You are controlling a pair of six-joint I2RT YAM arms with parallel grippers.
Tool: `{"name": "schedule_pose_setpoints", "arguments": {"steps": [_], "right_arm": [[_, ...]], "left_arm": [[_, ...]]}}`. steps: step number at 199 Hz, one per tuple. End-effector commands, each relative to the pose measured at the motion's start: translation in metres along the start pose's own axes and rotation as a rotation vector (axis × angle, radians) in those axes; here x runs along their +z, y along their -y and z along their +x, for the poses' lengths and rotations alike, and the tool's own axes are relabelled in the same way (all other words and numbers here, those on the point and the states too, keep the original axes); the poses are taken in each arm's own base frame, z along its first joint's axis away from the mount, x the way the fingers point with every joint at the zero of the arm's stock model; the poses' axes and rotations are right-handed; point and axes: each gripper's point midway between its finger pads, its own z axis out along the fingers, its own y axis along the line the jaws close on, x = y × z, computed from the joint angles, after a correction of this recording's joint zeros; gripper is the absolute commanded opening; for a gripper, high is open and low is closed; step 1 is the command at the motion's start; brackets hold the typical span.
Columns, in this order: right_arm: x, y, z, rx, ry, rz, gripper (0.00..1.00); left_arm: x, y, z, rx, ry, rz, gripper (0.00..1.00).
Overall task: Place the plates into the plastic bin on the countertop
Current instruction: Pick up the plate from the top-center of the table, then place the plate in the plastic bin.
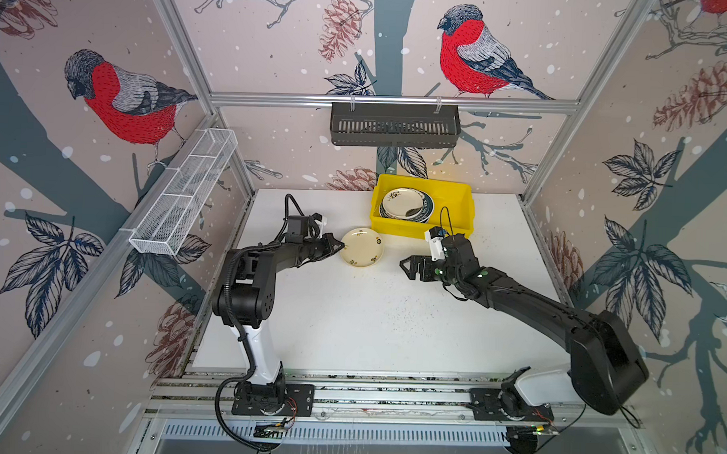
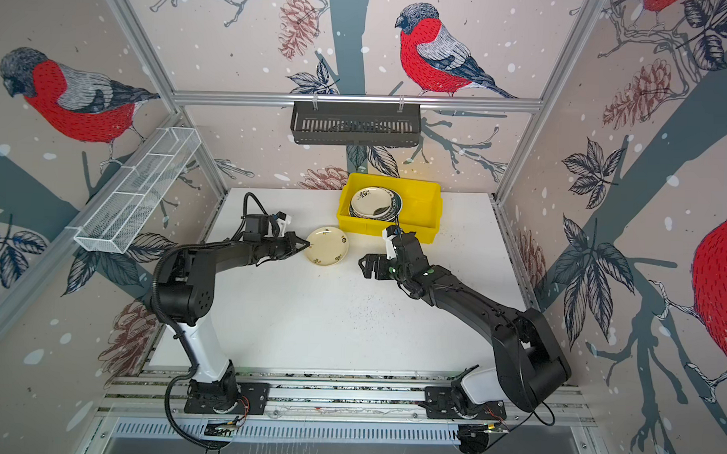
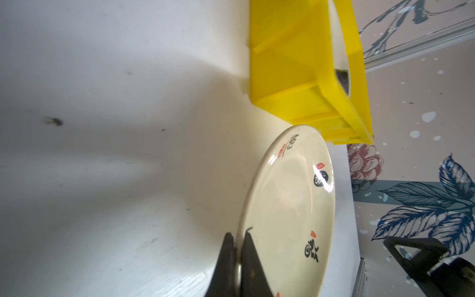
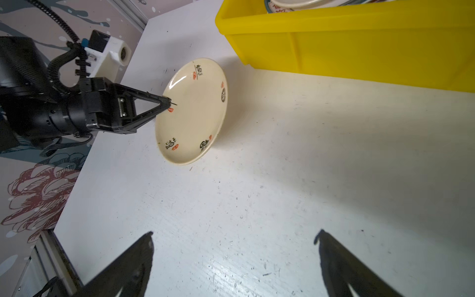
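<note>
Cream plate (image 4: 192, 113) bearing black calligraphy and red seals is pinched by left gripper (image 4: 167, 101); right gripper (image 4: 234, 233) gapes.

Lab test cell — aluminium rails (image 1: 275, 98), bird-print panels (image 1: 252, 37)

The cream plate (image 4: 191, 113) carried groups of black brush-style characters spaced around its rim, each paired with a small red seal-like stamp. Both wrist views showed them sharply as East Asian script, yet no single character could be read with certainty. Inside the yellow bin (image 1: 458, 202), a dark-rimmed plate (image 1: 427, 209) bore pale lettering along its rim. In both top views that lettering was too small and blurred to spell out. Nothing else legible showed
</note>
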Motion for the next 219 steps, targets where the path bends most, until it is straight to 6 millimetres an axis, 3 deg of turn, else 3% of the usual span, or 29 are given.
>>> {"name": "schedule_pose_setpoints", "arguments": {"steps": [1,16,22,72,149,203,219], "right_arm": [[-0.004,-0.001,-0.008,-0.001,0.045,0.006,0.99],[-0.007,-0.007,-0.011,-0.002,0.057,-0.024,1.0],[-0.008,-0.011,-0.012,-0.005,0.062,-0.041,0.99],[-0.021,-0.039,-0.025,0.025,0.136,-0.203,0.98],[-0.033,-0.072,-0.035,0.023,0.271,-0.283,0.82],[-0.044,-0.077,-0.034,0.049,0.357,-0.315,0.58],[-0.047,-0.082,-0.035,0.052,0.377,-0.344,0.57]], "left_arm": [[-0.009,0.036,-0.015,0.037,0.057,0.105,0.0],[-0.016,0.057,-0.022,0.05,0.087,0.156,0.0],[-0.017,0.058,-0.015,0.036,0.085,0.167,0.0],[-0.038,0.11,-0.014,0.091,0.172,0.245,0.0],[-0.043,0.143,0.006,0.045,0.228,0.345,0.0],[-0.042,0.153,0.017,0.031,0.223,0.396,0.0],[-0.044,0.157,0.019,0.035,0.232,0.401,0.0]]}}
